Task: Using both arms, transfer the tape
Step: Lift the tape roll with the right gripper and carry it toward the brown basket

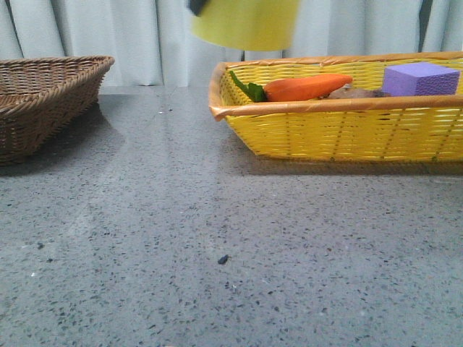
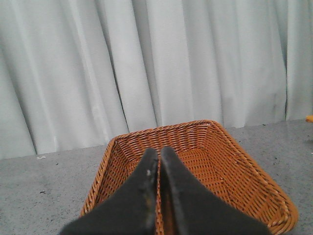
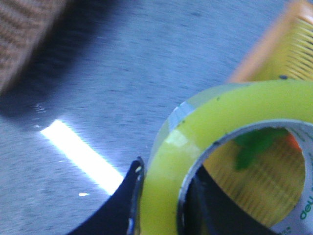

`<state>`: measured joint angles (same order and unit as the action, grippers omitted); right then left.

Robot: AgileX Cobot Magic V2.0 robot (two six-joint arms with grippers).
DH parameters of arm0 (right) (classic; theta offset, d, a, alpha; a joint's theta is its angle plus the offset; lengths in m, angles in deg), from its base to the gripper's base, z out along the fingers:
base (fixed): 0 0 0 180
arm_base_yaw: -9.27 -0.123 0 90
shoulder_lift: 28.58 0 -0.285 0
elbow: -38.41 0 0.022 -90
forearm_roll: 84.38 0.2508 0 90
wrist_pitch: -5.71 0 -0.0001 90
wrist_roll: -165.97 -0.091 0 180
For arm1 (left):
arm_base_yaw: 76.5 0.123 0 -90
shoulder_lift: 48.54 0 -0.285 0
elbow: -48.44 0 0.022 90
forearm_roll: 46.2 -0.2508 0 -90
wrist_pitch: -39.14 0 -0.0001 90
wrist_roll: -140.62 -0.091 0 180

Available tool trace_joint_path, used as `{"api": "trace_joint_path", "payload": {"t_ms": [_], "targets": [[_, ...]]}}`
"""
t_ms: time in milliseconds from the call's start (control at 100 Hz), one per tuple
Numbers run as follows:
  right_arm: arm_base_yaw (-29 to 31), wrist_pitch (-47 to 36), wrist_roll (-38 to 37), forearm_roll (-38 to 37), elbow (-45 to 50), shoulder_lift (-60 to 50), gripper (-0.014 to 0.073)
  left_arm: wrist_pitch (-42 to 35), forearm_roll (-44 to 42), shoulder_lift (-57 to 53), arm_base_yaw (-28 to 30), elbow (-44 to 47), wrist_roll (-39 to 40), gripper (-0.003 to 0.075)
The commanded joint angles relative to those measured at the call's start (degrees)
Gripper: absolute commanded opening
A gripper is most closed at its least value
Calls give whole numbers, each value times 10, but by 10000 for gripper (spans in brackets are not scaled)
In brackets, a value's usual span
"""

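The yellow tape roll [image 1: 246,23] hangs in the air at the top of the front view, above the left end of the yellow basket [image 1: 347,130]. In the right wrist view my right gripper [image 3: 164,191] is shut on the tape [image 3: 215,122]: one finger presses the outside of the roll, the other sits inside the core. My left gripper [image 2: 158,155] is shut and empty, its fingers pressed together over the brown wicker basket [image 2: 254,186]. Neither arm's body shows clearly in the front view.
The brown wicker basket [image 1: 43,101] stands at the far left. The yellow basket holds a carrot [image 1: 307,87], a purple foam block [image 1: 419,78] and a brownish item. Grey stone tabletop [image 1: 217,238] lies between them; white curtains hang behind.
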<state>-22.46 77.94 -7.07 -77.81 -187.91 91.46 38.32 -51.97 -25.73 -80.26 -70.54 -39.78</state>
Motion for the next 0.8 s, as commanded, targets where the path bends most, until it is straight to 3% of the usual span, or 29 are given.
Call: {"api": "trace_joint_path", "payload": {"t_ms": [0, 290, 790], "targets": [[-31, 23, 8, 3, -27, -36, 14, -41, 6, 11, 3, -19, 4, -21], [-113, 16, 8, 3, -27, -20, 14, -41, 6, 11, 3, -19, 4, -21], [-127, 25, 8, 1, -27, 44, 16, -39, 6, 11, 3, -19, 4, -21]]}}
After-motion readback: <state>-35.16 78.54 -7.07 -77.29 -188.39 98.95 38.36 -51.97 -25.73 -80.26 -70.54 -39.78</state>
